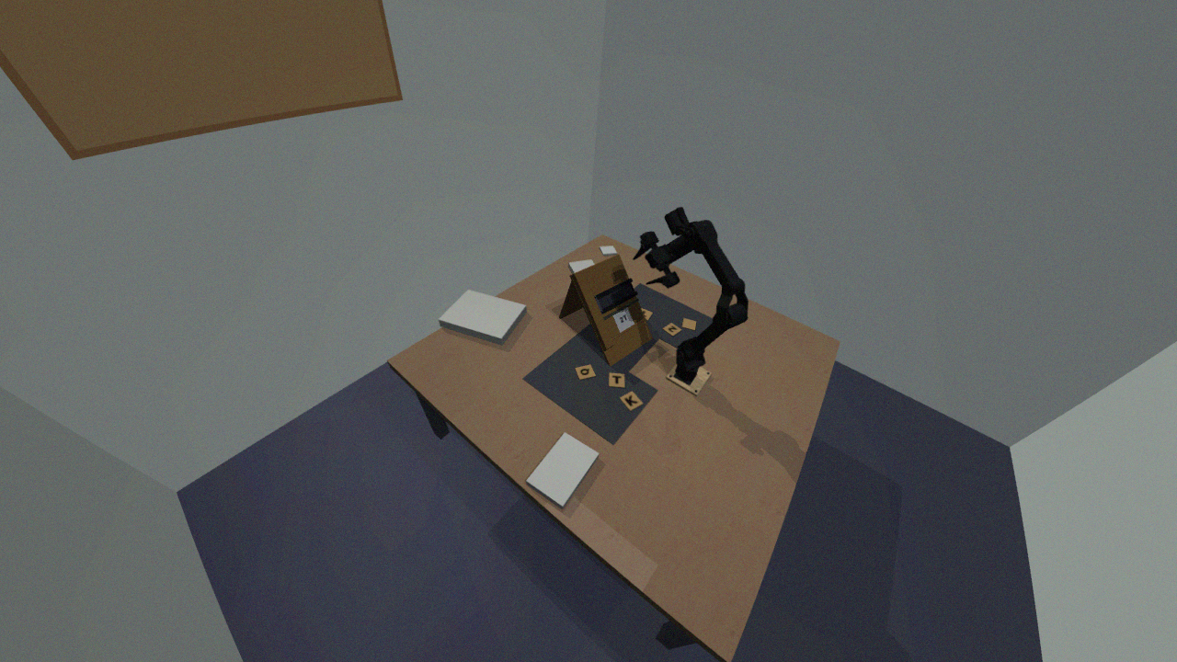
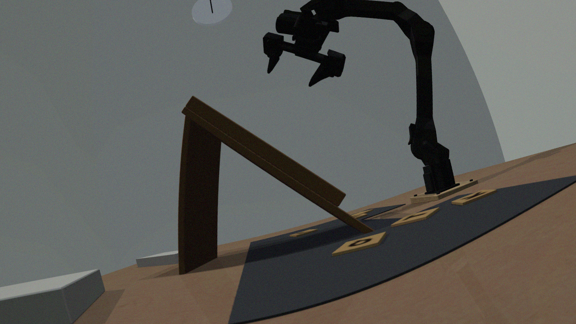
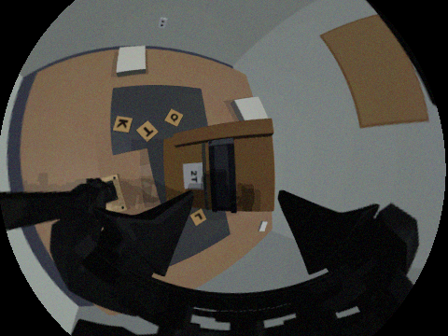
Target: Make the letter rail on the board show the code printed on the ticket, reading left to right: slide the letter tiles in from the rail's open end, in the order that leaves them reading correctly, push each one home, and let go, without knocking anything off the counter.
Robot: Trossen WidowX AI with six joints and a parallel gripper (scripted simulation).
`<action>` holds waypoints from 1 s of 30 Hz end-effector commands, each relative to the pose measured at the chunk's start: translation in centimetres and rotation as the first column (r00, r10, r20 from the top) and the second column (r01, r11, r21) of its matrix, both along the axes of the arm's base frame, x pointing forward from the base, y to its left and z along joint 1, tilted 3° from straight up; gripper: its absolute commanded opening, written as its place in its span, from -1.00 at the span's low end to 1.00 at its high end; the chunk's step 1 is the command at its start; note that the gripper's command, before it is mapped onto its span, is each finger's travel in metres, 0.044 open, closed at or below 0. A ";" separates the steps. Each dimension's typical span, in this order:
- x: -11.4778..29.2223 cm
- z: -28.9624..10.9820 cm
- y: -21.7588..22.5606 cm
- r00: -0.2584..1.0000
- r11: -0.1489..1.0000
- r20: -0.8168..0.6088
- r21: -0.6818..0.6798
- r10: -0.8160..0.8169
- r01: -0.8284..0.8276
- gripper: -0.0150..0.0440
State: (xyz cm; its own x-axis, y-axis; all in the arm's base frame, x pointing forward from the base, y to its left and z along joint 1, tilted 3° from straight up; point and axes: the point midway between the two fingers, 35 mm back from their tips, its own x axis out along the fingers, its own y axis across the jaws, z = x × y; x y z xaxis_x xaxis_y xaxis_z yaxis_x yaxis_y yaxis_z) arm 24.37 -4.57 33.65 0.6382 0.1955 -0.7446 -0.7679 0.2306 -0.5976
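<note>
My gripper (image 1: 642, 270) (image 2: 289, 78) (image 3: 236, 195) is open and empty, high above the tilted board (image 1: 612, 336) (image 2: 261, 153) (image 3: 254, 163). The dark rail (image 1: 615, 296) (image 3: 221, 173) across the board looks empty. The ticket (image 1: 622, 318) (image 3: 193, 175) below it reads what looks like 2T or ZT. A tile O or Q (image 1: 585, 371) (image 2: 359, 243) (image 3: 174, 117), tile T (image 1: 616, 379) (image 2: 415, 216) (image 3: 147, 131) and tile K (image 1: 631, 401) (image 2: 474, 196) (image 3: 122, 123) lie on one side. A Z or N tile (image 1: 671, 329) and tile L (image 3: 198, 217) lie on the other.
A dark mat lies under the tiles. Another tile (image 1: 690, 324) lies beside the Z or N one, its letter unreadable. White blocks stand near the counter's edges, one behind the board (image 1: 483, 313) (image 3: 252, 108), another (image 1: 564, 469) (image 3: 132, 60) beyond the K tile.
</note>
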 end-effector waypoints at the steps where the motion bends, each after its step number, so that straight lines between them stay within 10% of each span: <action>1: 0.2 0.3 -0.2 0.999 0.999 0.007 -0.014 0.050 -0.050 1.00; 30: -5.6 -2.4 -1.9 0.968 0.996 0.248 -0.080 0.047 -0.028 1.00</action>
